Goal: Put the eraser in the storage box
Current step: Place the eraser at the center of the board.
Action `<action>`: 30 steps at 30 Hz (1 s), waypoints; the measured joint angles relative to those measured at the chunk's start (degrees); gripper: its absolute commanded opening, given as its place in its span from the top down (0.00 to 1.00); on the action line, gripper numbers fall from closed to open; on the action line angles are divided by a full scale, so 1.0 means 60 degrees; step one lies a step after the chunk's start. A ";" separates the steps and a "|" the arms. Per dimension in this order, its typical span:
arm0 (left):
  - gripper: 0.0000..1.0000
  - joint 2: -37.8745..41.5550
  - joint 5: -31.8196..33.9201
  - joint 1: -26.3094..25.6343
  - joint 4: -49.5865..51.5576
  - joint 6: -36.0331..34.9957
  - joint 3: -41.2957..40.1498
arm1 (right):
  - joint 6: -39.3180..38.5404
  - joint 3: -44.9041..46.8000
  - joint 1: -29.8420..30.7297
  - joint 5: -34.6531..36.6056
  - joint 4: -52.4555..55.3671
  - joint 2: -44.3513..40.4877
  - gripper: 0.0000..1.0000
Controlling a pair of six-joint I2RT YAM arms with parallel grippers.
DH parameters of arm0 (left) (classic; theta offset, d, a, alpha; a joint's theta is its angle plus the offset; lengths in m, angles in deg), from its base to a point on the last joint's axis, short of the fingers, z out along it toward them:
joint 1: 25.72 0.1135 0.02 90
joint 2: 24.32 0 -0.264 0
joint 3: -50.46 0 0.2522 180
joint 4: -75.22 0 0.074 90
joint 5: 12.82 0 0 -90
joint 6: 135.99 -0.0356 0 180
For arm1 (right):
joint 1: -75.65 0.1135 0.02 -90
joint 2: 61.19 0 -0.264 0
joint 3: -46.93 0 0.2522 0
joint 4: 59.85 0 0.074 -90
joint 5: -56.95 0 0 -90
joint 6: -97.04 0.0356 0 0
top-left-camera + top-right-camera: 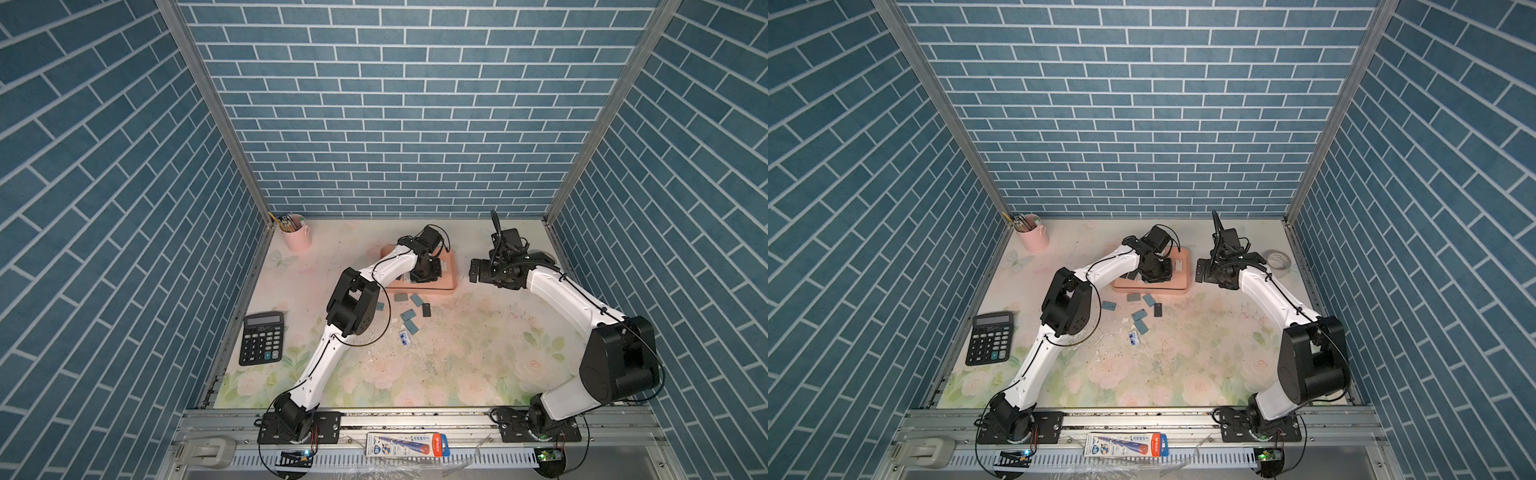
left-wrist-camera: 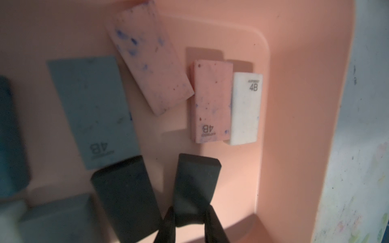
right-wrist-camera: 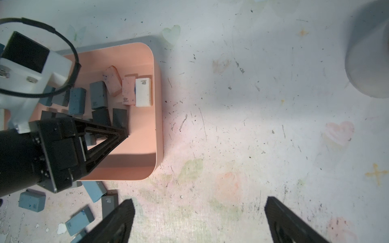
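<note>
The salmon-pink storage box (image 1: 449, 286) (image 1: 1184, 286) lies at the back middle of the table. My left gripper (image 2: 190, 212) reaches down into it (image 3: 125, 130) and is shut on a dark grey eraser (image 2: 196, 183) held just above the box floor (image 2: 294, 105). Several erasers lie inside: two pink speckled ones (image 2: 151, 59) (image 2: 210, 101), a white one (image 2: 246, 109), and several blue-grey and dark ones (image 2: 126, 195). My right gripper (image 3: 199, 202) (image 1: 478, 271) hovers open over bare table to the right of the box, holding nothing.
Several blue-grey and dark erasers (image 1: 416, 300) (image 3: 108, 203) lie loose on the table in front of the box, with a wrapped one (image 1: 404, 337) nearer. A calculator (image 1: 262, 337) sits at left, a pink pencil cup (image 1: 296, 237) at back left, a tape roll (image 1: 1277, 261) at back right.
</note>
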 measured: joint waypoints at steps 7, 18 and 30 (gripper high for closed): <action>0.66 0.0000 0.0058 0.0000 0.0142 0.0029 0.0109 | 0.0000 0.0000 -0.0007 -0.0004 -0.0018 -0.0113 0.01; 0.57 0.0055 0.0025 0.0000 0.0310 0.0091 0.0393 | 0.0000 0.0007 -0.0007 -0.0004 -0.0025 -0.0379 0.01; 0.35 0.2473 0.0189 0.0051 0.0423 -0.0273 -0.0448 | 0.0076 0.0525 0.0324 0.0062 -0.0029 -0.0783 0.05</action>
